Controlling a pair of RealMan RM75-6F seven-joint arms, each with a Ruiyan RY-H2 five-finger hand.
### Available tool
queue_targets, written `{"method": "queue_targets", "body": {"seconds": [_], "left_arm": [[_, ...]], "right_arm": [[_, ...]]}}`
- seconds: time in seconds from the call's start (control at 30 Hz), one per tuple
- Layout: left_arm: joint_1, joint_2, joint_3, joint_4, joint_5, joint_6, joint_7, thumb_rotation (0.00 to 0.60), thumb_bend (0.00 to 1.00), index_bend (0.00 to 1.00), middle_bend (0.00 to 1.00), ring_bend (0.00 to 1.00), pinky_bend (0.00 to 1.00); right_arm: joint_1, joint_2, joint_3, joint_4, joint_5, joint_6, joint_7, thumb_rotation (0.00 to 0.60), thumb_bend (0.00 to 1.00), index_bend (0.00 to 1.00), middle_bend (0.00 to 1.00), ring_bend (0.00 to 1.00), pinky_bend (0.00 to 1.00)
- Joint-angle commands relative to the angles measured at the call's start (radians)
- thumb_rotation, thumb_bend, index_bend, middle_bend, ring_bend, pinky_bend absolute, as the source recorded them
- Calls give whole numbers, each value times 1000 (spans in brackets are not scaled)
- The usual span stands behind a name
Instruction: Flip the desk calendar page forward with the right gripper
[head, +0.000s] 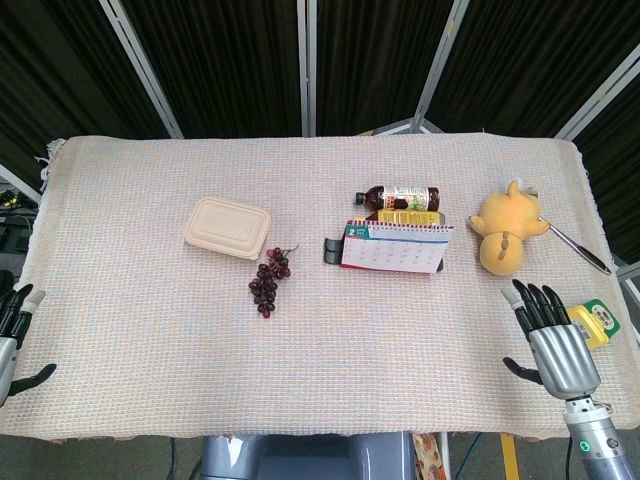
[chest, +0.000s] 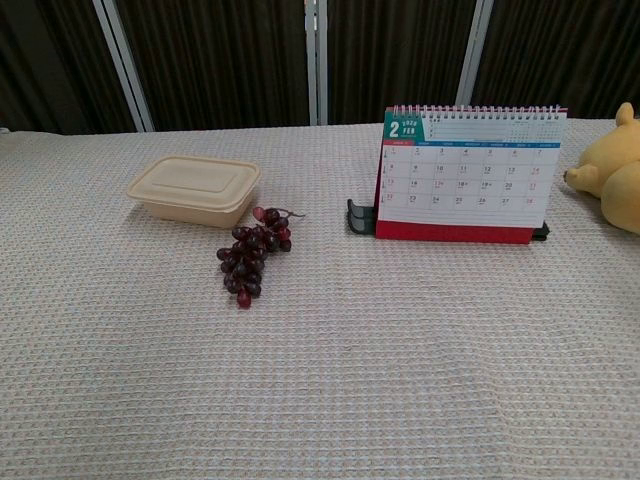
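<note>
Woven tablecloth (head: 330, 350) holds desk calendar (head: 396, 246); right robot hand (head: 553, 340) released, left robot hand (head: 12, 335) too.

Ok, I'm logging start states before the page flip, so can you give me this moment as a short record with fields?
calendar: desk calendar stands upright, February page facing the robot
right hand: right hand open, near the table's front edge, apart from the calendar
left hand: left hand at the left edge, holding nothing
behind calendar: bottle lying flat
right of calendar: yellow plush toy
left of calendar: grapes, lidded box
</note>
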Motion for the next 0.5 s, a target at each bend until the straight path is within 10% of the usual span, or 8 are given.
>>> {"method": "queue_targets", "body": {"seconds": [0.03, 0.3, 0.43, 0.5], "left_arm": [[1, 0, 1, 1, 1, 0, -1, 600, 101, 0, 0, 0, 0], [3, 2, -1, 1, 3, 7, -10, 600, 103, 0, 0, 0, 0], [5, 5, -6, -1, 1, 15, -22, 600, 105, 0, 0, 0, 0], [4, 5, -5, 0, -2, 12, -24, 600, 106, 0, 0, 0, 0]], "right_arm": [[1, 0, -3, -1, 0, 1, -3, 600, 36, 0, 0, 0, 0], [5, -5, -8, -12, 6, 3, 6, 600, 91, 0, 62, 42, 33], [11, -21, 3, -42, 41, -6, 81, 600, 211, 19, 544, 537, 530], [21, -26, 6, -73, 76, -39, 159, 600, 301, 28, 671, 662, 613]]}}
